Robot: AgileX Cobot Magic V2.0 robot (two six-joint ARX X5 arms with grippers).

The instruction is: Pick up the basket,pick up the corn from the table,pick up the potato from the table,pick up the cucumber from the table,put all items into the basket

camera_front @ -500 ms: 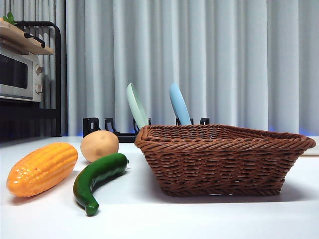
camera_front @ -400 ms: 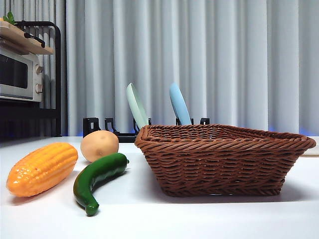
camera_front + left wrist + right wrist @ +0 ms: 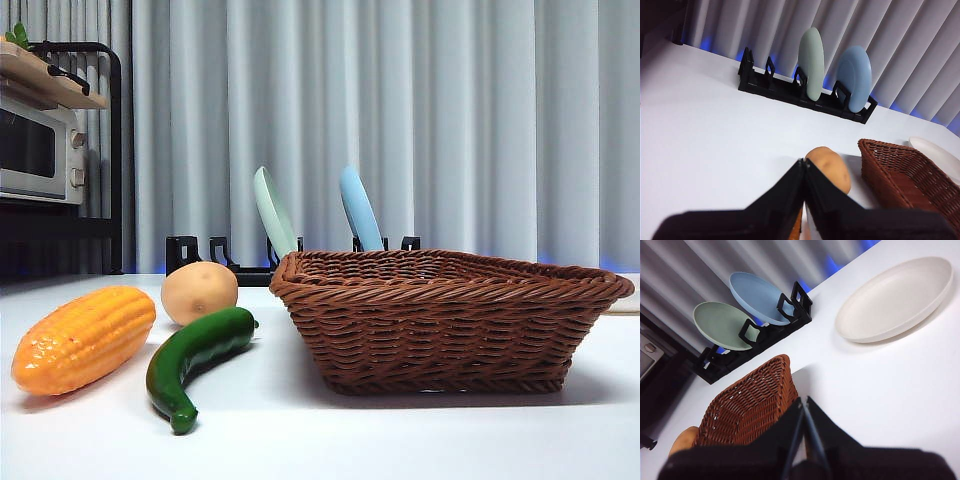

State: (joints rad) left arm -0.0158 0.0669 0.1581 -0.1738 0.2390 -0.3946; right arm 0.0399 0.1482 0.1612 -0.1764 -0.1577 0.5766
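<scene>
The brown wicker basket (image 3: pixel 448 318) stands on the white table (image 3: pixel 320 440) at the right of the front view, with nothing visible inside. The orange-yellow corn (image 3: pixel 85 338) lies at the left. The dark green cucumber (image 3: pixel 195 360) lies between the corn and the basket. The tan potato (image 3: pixel 199 292) sits behind them. My left gripper (image 3: pixel 805 167) is shut and empty, held back on the near side, away from the potato (image 3: pixel 830 169) and the basket. My right gripper (image 3: pixel 802 405) is shut and empty, held back on the near side too. Neither arm shows in the front view.
A black dish rack (image 3: pixel 230 258) at the back holds a pale green plate (image 3: pixel 273 212) and a blue plate (image 3: pixel 359 208). A cream plate (image 3: pixel 895 297) lies on the table beyond the basket. A microwave (image 3: pixel 38 150) stands on a dark shelf at far left.
</scene>
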